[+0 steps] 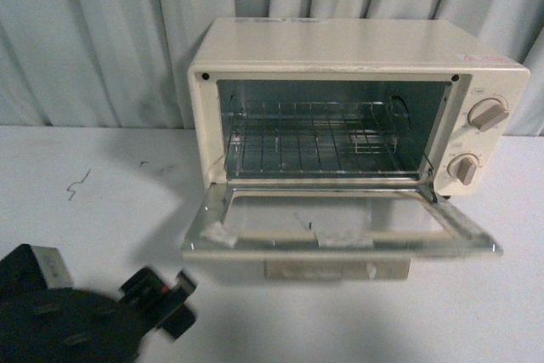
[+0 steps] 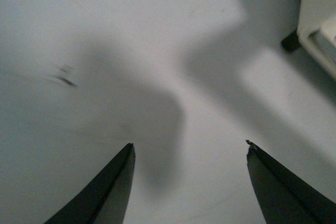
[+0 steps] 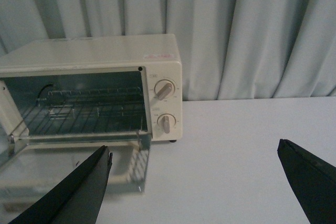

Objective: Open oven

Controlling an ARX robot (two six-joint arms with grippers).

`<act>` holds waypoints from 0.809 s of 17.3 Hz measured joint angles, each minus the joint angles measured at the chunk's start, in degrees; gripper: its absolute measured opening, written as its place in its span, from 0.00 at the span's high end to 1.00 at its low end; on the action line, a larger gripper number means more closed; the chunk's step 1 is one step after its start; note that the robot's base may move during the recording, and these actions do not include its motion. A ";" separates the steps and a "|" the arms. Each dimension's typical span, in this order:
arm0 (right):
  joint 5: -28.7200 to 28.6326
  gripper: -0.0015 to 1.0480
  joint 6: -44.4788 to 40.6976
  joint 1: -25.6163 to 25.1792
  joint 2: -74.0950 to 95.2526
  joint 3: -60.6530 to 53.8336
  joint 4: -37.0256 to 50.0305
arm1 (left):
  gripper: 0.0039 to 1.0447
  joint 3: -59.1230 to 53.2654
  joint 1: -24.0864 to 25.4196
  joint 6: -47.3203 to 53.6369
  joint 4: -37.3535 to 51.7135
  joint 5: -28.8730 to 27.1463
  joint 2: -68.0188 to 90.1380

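The cream-white oven stands at the back middle of the white table, and its glass door hangs most of the way open, still moving. The beige bar handle shows under the door's front edge. The wire rack is visible inside, and two beige knobs sit on the right panel. My left gripper is low at the front left, open and empty, apart from the door. In the left wrist view only a corner of the oven shows. My right gripper is open over bare table, to the right of the open oven.
A pale curtain hangs close behind the oven. The white table stretches to the left of the oven and carries small dark marks. The oven's black foot shows in the left wrist view.
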 joint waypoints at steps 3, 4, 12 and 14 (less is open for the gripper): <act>-0.24 0.06 0.00 0.07 0.00 0.00 0.11 | 0.69 -12.26 7.50 38.62 9.46 8.87 -13.70; -0.22 0.06 0.00 0.07 0.00 0.00 0.11 | 0.81 -15.85 9.73 46.51 9.03 11.67 -17.92; -0.22 0.06 0.00 0.07 0.00 0.00 0.09 | 0.99 -23.12 21.29 54.47 5.70 23.12 -53.31; -0.24 0.06 0.00 0.07 0.00 0.00 0.11 | 0.99 -23.17 23.63 54.47 -4.28 25.18 -64.11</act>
